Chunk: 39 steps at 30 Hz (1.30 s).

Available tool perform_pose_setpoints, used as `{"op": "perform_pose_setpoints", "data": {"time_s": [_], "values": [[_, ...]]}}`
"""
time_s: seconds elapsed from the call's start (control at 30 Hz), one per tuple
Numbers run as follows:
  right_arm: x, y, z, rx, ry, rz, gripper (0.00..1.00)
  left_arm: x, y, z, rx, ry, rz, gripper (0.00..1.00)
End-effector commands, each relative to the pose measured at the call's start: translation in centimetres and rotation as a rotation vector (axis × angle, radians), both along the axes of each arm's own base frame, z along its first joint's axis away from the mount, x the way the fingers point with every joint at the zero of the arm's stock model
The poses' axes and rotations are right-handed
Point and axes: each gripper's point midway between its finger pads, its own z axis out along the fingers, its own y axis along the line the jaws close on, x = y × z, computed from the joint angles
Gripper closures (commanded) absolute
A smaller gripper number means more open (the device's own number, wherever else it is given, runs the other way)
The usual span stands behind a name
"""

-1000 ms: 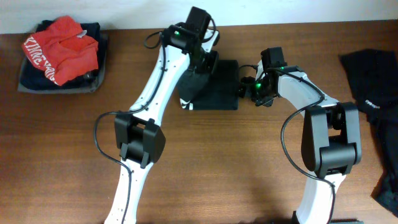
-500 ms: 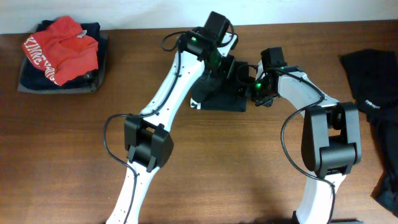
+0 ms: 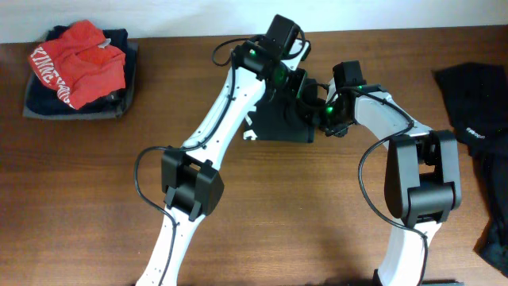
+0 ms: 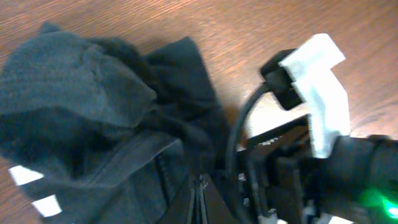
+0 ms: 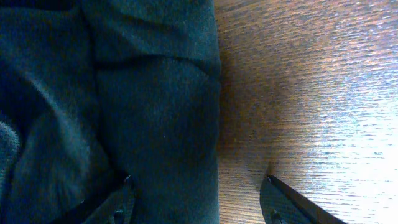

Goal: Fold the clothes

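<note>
Much of your bunched black shirt [image 3: 276, 129], white-marked, lay hidden beneath the left hand [image 4: 200, 184], pressed together; your right hand [image 5: 196, 194] stood spread.

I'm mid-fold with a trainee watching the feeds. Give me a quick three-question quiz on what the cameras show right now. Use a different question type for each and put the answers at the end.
1. True or false: the left gripper has its jaws standing wide apart.
2. Multiple choice: what colour is the garment on top of the stack at the table's far left corner? A) blue B) red C) white
3. Fill in: in the right wrist view, the right gripper straddles the dark shirt's ____, with one finger over cloth and the other over bare wood.

Key: 1 false, they are shut. 2 B. 3 edge.
</note>
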Motion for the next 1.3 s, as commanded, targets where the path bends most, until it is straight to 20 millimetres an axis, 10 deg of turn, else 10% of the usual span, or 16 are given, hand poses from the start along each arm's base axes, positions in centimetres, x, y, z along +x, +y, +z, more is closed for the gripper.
{"op": "perform_pose_setpoints", "data": {"time_s": [0.0,0.2,0.6,0.7,0.83,1.03,1.27], "values": [[-2.4,0.6,-3.4,-0.006,0.107,0.011,0.31,-1.6,-2.9,-0.5,-0.033,0.019,-0.060,0.95],[-2.6,-0.5,-3.7,-0.044,0.119,-0.008,0.21,-0.8,-1.9,0.3,0.005,-0.028,-0.026,0.80],[-1.2,-6.5,0.1,-0.009,0.038,-0.080,0.16,6.0,12.6,6.0,0.000,-0.106,0.253,0.56],[-0.4,-7.0,2.1,0.002,-0.029,-0.044,0.16,7.3,16.9,5.9,0.008,-0.097,0.330,0.19],[1.3,-5.5,6.3,0.068,-0.151,0.035,0.16,8.0,22.1,5.5,0.025,-0.067,0.420,0.02],[4.3,-0.8,13.0,0.069,-0.329,0.164,0.20,8.7,28.3,4.8,0.039,-0.038,0.528,0.01],[6.5,3.9,16.5,-0.217,-0.498,0.280,0.21,8.2,33.0,2.7,0.062,0.037,0.607,0.01]]}}
